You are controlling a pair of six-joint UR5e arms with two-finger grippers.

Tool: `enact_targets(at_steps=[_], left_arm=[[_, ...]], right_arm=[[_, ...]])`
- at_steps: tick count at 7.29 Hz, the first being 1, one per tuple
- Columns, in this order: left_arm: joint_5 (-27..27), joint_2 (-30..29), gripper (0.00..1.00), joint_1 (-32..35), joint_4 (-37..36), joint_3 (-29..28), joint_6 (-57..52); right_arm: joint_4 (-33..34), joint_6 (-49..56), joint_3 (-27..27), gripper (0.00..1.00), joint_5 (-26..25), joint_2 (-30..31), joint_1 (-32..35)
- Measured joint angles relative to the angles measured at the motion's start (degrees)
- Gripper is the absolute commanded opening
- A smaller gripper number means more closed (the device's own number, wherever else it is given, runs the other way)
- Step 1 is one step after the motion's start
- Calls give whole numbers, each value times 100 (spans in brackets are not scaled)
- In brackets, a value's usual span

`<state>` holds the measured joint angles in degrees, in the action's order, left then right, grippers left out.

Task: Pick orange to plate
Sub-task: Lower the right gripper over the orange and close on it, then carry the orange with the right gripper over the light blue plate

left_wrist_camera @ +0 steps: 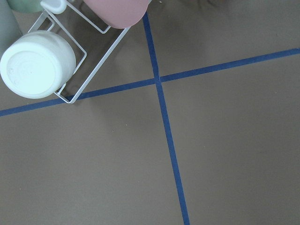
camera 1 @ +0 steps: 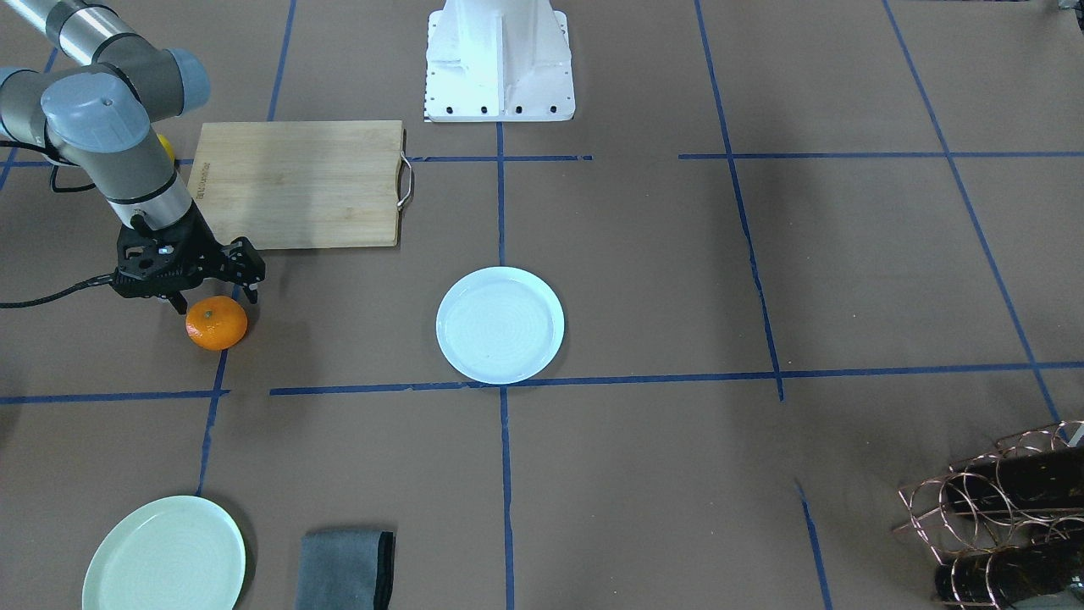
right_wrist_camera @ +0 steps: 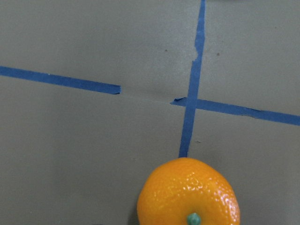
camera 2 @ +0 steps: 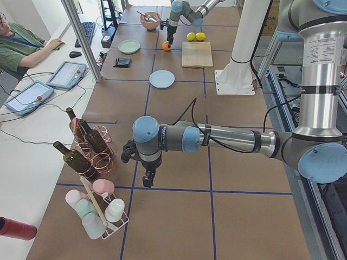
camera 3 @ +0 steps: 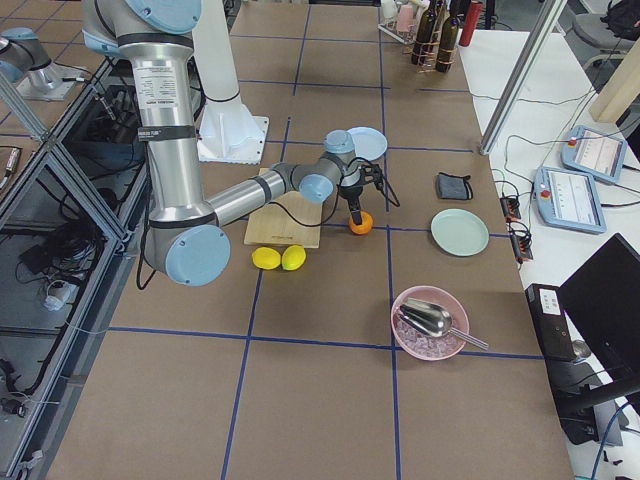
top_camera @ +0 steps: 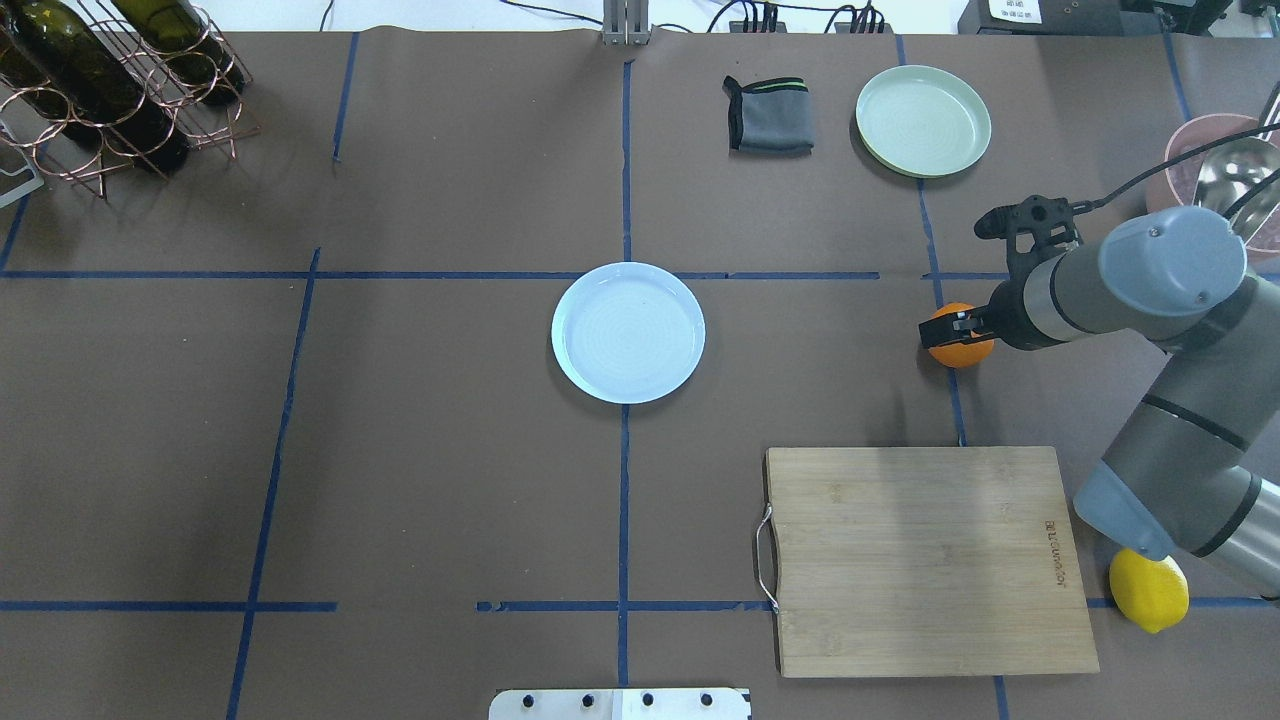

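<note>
The orange (camera 1: 217,323) lies on the brown table at a blue tape line, well to the side of the pale bluish-white plate (camera 1: 500,324), which holds nothing. My right gripper (camera 1: 214,298) hangs open just above the orange, one finger on either side of its top and not closed on it. From overhead the orange (top_camera: 958,342) peeks out under the right gripper (top_camera: 955,325), right of the plate (top_camera: 628,332). The right wrist view has the orange (right_wrist_camera: 188,193) at its bottom edge. My left gripper (camera 2: 146,179) hovers far off near the bottle rack; I cannot tell its state.
A wooden cutting board (top_camera: 925,560) lies near the robot's side, with a yellow lemon (top_camera: 1148,590) beside it. A mint-green plate (top_camera: 922,120) and grey cloth (top_camera: 768,115) sit at the far side. A pink bowl (top_camera: 1215,170) is far right, a bottle rack (top_camera: 110,80) far left.
</note>
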<state>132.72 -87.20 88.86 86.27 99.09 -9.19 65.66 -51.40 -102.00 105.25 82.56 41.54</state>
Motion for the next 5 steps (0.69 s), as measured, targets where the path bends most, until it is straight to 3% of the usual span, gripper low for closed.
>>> enact_targets(at_steps=[5], left_arm=[[7,37,100,0,20,-9,-3]], right_arm=[[8,123,313,98,-208,-85,-88]])
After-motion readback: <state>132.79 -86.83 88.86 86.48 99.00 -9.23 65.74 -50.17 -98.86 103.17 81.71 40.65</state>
